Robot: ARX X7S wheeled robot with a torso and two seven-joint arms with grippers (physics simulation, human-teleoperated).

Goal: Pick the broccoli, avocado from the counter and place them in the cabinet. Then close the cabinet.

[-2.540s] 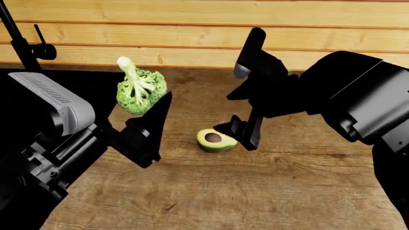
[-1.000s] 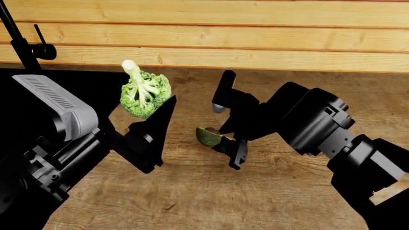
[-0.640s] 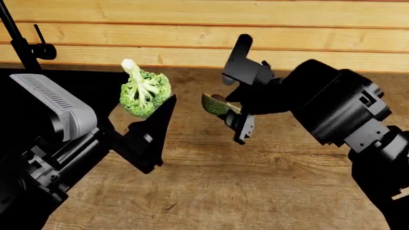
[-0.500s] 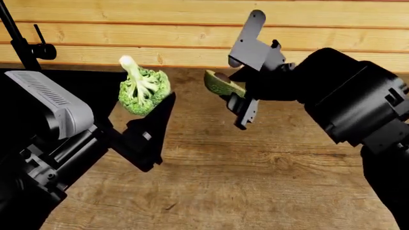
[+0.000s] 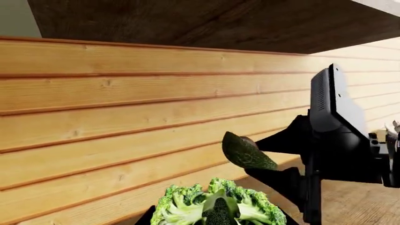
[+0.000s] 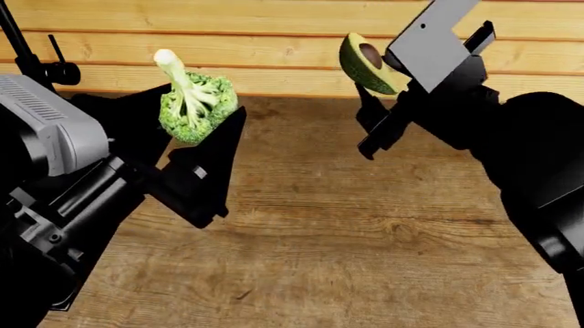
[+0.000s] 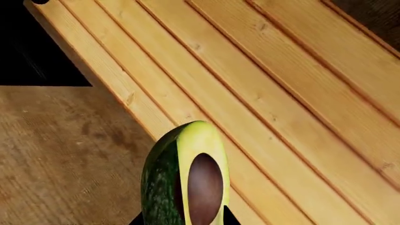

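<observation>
The broccoli (image 6: 193,99) hangs stalk-up above the counter (image 6: 310,232), with my left gripper (image 6: 194,133) shut on its crown. In the left wrist view the broccoli (image 5: 216,206) fills the space between the jaws of the left gripper (image 5: 216,221). My right gripper (image 6: 390,76) is shut on the avocado (image 6: 368,63), held high in front of the plank wall with the pit showing. The right wrist view has the avocado (image 7: 187,178) upright in the right gripper (image 7: 181,221). The avocado (image 5: 247,152) also shows from the left wrist. The cabinet's underside shows at the top of the left wrist view.
A pale plank wall (image 6: 273,48) runs behind the counter. A black faucet (image 6: 32,65) and the dark sink basin (image 7: 31,56) lie at the left. A dark wood underside (image 5: 187,23) overhangs the wall. My right arm (image 6: 520,157) fills the right side.
My right gripper closed on the avocado and lifted it off the counter up to wall height. The left arm rose a little with the broccoli.
</observation>
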